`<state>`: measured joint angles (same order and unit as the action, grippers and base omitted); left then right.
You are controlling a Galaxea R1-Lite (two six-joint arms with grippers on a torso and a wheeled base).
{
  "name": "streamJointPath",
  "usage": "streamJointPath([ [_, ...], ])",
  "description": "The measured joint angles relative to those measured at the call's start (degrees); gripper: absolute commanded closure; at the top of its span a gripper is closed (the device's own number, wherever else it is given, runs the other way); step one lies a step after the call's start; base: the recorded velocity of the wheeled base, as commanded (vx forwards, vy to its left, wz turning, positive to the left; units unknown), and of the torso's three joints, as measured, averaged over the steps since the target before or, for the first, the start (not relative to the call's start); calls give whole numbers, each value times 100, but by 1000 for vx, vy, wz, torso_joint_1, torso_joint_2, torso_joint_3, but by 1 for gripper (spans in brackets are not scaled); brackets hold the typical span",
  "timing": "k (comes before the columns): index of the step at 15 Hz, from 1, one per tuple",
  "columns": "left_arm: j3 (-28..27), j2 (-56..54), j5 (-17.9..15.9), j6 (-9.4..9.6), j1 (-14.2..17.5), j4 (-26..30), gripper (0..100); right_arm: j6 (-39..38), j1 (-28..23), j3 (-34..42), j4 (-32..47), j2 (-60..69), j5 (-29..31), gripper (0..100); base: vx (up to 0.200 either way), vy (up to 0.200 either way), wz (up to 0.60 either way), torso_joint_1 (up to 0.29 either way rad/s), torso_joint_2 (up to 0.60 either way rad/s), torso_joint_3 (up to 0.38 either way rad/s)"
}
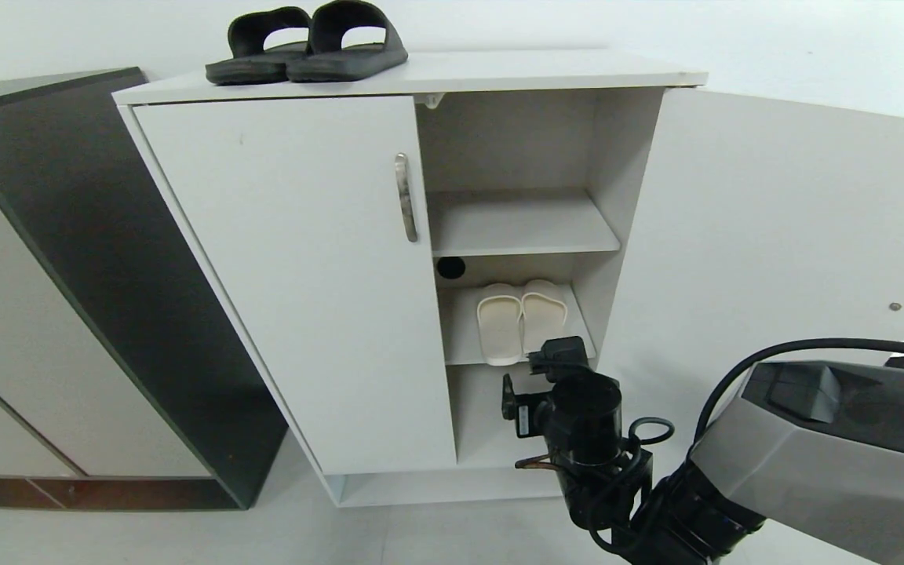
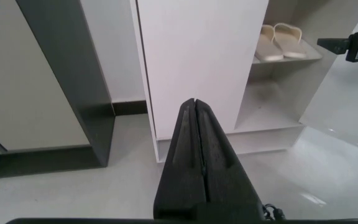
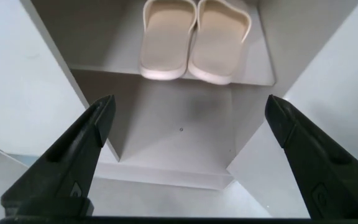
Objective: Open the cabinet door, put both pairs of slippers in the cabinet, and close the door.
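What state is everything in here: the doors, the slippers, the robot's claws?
Right cabinet door: swung wide open.
Left cabinet door: shut.
White slippers: side by side on a shelf inside.
Black slippers: on the cabinet top.
Left gripper: shut, empty.
Right gripper: open, empty.

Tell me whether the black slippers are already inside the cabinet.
No, the black slippers sit on top of the cabinet, while the cream slippers lie on a shelf inside.
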<state>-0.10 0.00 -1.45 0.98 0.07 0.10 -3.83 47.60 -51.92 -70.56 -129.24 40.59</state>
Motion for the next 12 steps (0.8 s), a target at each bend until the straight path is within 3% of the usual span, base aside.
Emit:
streamJointPath([
  [7,-1,0,-5,2,-2,-7,100,13,-28,197,-9,13,-6,0,0,0,0,0,-4,162],
  [12,0,0,-2,-2,2,0,100,11,-74,223,-13,13,-9,0,0,200,0,1,7,55],
])
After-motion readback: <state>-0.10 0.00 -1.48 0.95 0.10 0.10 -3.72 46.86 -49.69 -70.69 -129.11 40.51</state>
